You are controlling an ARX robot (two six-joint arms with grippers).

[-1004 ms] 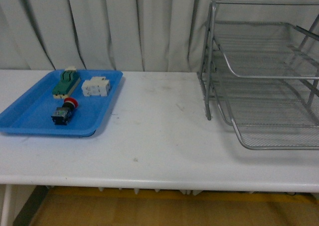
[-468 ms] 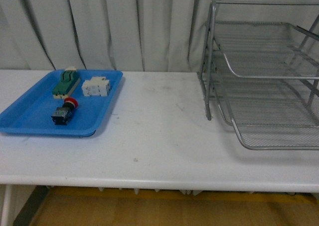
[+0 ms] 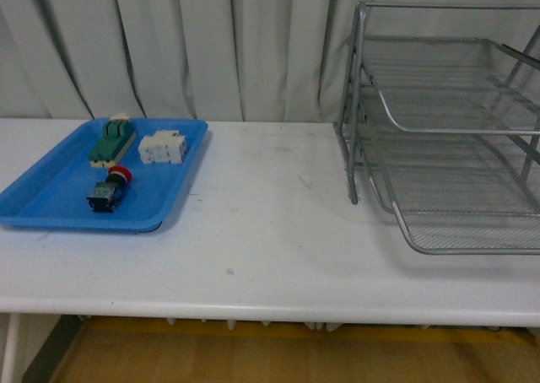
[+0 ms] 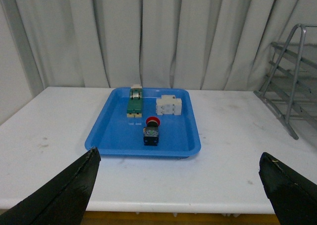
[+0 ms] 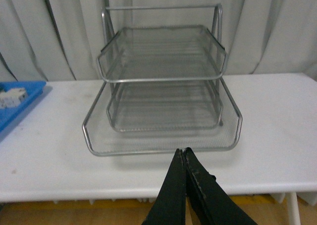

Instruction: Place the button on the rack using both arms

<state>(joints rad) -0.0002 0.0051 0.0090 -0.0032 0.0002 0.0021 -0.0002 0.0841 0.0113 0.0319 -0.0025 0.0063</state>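
The white table [image 3: 270, 231] spans the whole front view, with a pale curtain [image 3: 211, 45] behind it. On its right side stands the rack [image 3: 357, 105], its mesh tiers stacked in a tubular frame, every tier bare. Well apart from it, on the table's left side, lies the blue tray [image 3: 51, 199].

Neither arm shows in the front view (only the wrist views catch them). The left gripper [image 4: 178, 155] is spread wide, its two black fingers [image 4: 59, 195] at the picture's lower corners, above the table's near edge and facing the tray. The right gripper [image 5: 181, 153] has its fingers pressed together with nothing between them, pointing at the rack's lowest tier from the near side.

In the tray, the green block [image 3: 112, 141] lies at the far edge with the white part [image 3: 163, 148] just beside it. The button [image 3: 108, 190] lies on its side nearer the front, red cap towards the green block, touching neither.
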